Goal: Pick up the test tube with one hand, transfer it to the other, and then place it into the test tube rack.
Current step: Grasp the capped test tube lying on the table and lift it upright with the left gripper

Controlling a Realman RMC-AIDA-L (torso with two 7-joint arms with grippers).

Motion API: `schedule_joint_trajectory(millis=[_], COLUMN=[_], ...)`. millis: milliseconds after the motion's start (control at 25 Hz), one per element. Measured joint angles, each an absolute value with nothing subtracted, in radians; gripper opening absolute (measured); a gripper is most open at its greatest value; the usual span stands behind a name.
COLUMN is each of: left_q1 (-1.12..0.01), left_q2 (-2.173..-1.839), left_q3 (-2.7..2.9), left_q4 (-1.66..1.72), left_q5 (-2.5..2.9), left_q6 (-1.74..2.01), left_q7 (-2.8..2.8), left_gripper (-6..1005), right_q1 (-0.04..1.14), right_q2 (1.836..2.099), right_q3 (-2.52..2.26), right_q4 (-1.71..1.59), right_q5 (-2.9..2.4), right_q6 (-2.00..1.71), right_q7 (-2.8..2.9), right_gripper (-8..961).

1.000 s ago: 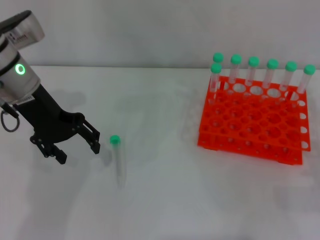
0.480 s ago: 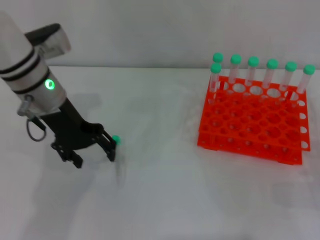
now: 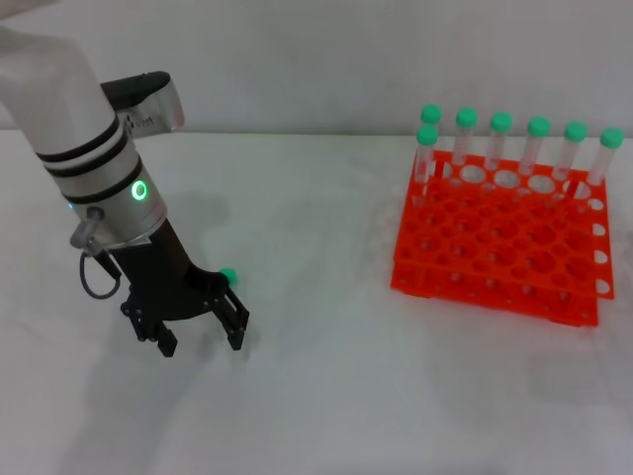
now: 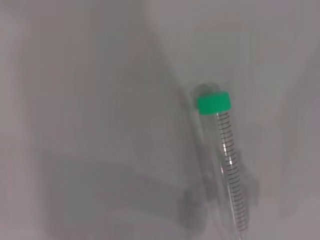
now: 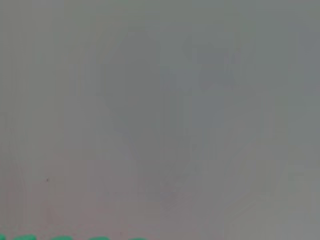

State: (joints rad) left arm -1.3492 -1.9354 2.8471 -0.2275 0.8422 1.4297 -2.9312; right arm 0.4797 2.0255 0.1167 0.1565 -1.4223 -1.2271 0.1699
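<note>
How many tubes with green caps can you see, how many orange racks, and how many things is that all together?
Tubes standing in the rack: 7
Tube lying on the table, under the left gripper: 1
Orange rack: 1
Total: 9

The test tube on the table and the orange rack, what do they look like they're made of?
The test tube looks like clear plastic, though glass cannot be ruled out: the table shows through it, it has printed graduation lines and an opaque green cap. The test tube rack looks like moulded plastic: uniform bright orange-red with a slight sheen.

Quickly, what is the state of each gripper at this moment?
Left gripper: jaws open above the test tube, holding nothing.
Right gripper: not in view.
</note>
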Motion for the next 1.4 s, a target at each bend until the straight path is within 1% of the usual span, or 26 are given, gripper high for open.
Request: schedule_joint_trajectory(millis=[480, 880, 960, 1120, 1400], left_q1=[-1.330, -1.331, -1.328, -1.325, -1.322], left_q2=[-1.937, -1.948, -1.949, -1.956, -1.959], left_q3=[2.847, 2.847, 2.846, 2.845, 2.845], left_q4=[-0.227, -0.227, -0.227, -0.227, -0.226], left_q5=[0.838, 0.836, 0.835, 0.829, 0.804], left_q6=[1.379, 1.346, 1.343, 1.325, 1.296], left_q7=[-2.932, -2.924, -2.929, -2.928, -2.925], left_gripper=[764, 698, 514, 513, 514], right_q1=[0.488, 0.499, 0.500, 0.501, 0.503], right_q2=[2.023, 2.022, 2.021, 2.020, 2.019], right_q3=[0.117, 0.117, 0.117, 0.117, 0.117], right_q4=[0.156, 0.149, 0.148, 0.146, 0.146], right_q5=[-1.422, -1.422, -1.422, -1.422, -1.422], right_q6=[-1.221, -1.218, -1.218, -1.218, -1.218], right_q7=[0.168, 0.166, 0.166, 0.166, 0.166], right_gripper=[873, 873, 873, 872, 872])
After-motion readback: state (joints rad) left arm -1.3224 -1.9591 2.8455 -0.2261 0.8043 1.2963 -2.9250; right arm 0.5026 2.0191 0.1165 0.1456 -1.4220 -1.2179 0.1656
